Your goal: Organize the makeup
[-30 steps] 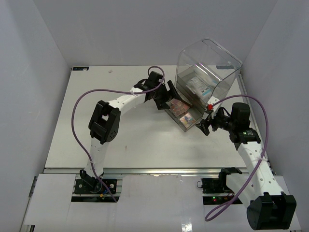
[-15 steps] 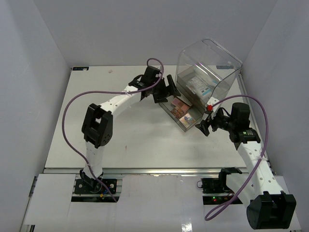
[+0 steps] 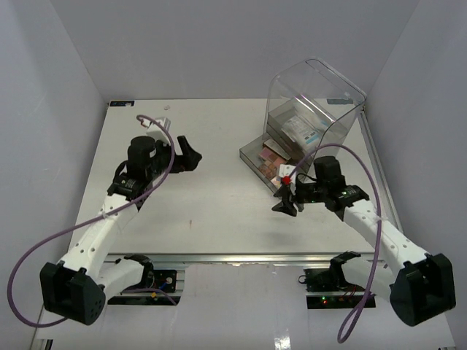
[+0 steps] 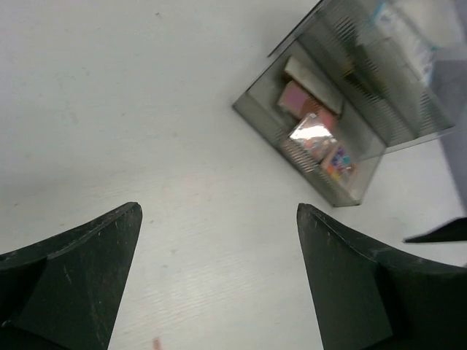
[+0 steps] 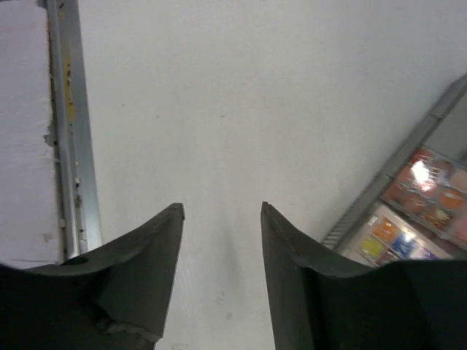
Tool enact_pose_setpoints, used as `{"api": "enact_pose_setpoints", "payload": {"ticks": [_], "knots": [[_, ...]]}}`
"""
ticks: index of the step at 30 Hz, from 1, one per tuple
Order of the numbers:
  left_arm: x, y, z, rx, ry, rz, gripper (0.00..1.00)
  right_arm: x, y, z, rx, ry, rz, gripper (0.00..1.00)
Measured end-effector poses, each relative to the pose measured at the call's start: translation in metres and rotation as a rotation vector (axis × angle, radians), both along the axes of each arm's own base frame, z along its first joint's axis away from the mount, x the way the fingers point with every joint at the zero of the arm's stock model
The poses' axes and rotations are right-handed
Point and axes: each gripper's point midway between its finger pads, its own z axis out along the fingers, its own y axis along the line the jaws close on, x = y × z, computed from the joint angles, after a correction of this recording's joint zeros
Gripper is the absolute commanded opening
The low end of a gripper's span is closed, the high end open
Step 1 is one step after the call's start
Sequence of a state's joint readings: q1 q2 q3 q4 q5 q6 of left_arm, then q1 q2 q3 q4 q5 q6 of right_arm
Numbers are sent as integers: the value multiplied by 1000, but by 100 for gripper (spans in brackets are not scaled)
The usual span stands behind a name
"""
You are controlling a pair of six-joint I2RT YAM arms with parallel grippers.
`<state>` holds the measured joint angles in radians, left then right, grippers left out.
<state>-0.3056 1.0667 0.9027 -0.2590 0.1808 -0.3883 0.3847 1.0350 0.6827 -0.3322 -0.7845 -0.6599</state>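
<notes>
The table (image 3: 219,211) fills the middle of the top view, with walls (image 3: 58,87) close along its left, rear and right edges and a metal rail (image 3: 233,257) along its near edge. Open surface runs across the centre and the lower left of the frame.

The clear box (image 3: 321,95) stands in the upper right corner, close to the right wall. Its bottom drawer (image 3: 252,154) is pulled out toward the centre of the frame.

The left gripper (image 3: 188,154) hangs over bare table at centre left, well apart from the drawer. Its jaws are spread wide, with only table between them (image 4: 217,211). The right gripper (image 3: 283,202) sits just below the drawer's near end. Its jaws stand at a moderate gap and hold nothing (image 5: 221,208).

The makeup lies inside the box. The palettes (image 4: 314,135), pink and multicoloured, lie flat in the open drawer. A white packet (image 3: 303,131) with blue print sits on a higher level.

The right arm covers the drawer's near end in the top view. Glare and ribbed plastic blur the smaller items, which cannot be told apart. The right wrist view cuts off all but a corner of the palettes (image 5: 430,211).

One second earlier, the left gripper was at the drawer's left side and the right gripper at its near right corner. The left has since drawn back, the right has moved left and nearer the front, and the right jaws have narrowed.
</notes>
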Motion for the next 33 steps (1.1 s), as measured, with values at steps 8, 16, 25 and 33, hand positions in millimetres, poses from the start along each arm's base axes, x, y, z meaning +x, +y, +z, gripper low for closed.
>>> {"api": "enact_pose_setpoints", "payload": {"ticks": [8, 16, 25, 33], "knots": [[-31, 30, -56, 165, 30, 27, 98, 34, 63, -45, -270, 124, -38, 16], [-30, 39, -27, 176, -91, 59, 98, 101, 68, -94, -494, 131, -371, 46], [-29, 42, -26, 186, -97, 71, 98, 154, 23, -104, -658, -40, -731, 90], [-29, 42, -26, 188, -97, 71, 98, 193, -21, -92, -650, -101, -918, 90]]}}
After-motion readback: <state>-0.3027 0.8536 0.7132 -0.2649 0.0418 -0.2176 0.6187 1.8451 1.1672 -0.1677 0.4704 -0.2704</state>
